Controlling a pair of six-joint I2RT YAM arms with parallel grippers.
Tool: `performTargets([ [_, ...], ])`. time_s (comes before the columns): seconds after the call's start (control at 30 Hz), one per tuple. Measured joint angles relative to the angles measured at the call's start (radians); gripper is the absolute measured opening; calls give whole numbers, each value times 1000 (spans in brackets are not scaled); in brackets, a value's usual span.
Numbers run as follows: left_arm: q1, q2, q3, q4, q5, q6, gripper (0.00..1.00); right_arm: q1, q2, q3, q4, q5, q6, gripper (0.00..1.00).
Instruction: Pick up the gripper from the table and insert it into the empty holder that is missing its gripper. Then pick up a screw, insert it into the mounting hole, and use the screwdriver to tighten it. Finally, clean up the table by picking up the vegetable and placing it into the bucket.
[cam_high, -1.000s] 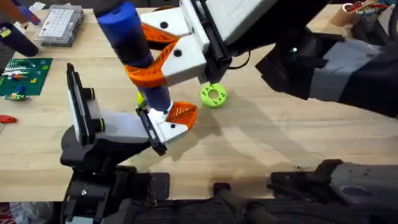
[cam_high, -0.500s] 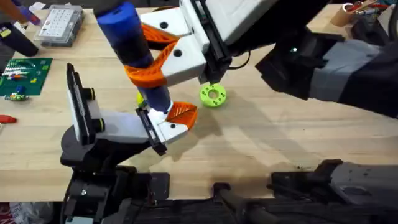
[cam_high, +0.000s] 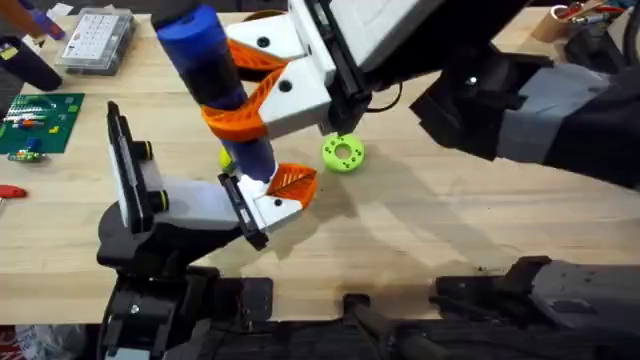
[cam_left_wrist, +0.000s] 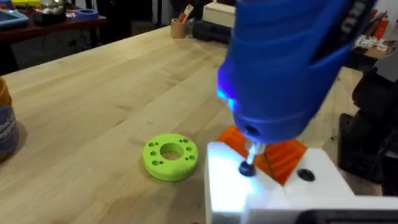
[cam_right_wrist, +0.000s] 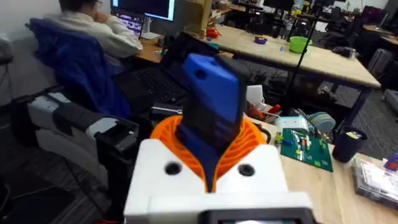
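The right gripper (cam_high: 262, 95) jaws grip the screwdriver (cam_high: 210, 70), upper left of centre. Its tip meets a screw (cam_left_wrist: 247, 168) on the white gripper (cam_high: 275, 205). The left jaws are closed.

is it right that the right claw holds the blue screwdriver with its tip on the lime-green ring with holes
Not quite. The right claw does hold the blue pen-shaped screwdriver, but the left wrist view shows its metal tip on a screw in the white part; the lime-green ring with holes lies beside it.

On my wooden table (cam_high: 450, 230) a lime-green ring with holes (cam_high: 343, 153) lies flat. At the far left sit a clear compartment box (cam_high: 95, 40) and a green circuit board (cam_high: 38, 123), well apart from the ring.
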Motion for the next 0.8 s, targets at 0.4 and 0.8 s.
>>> performTargets([
  [0.4, 0, 0, 0, 0, 0, 0, 4, 0, 0, -4, -16, 0, 0, 19],
  [0.8, 0, 0, 0, 0, 0, 0, 4, 0, 0, -5, -15, 3, 0, 19],
])
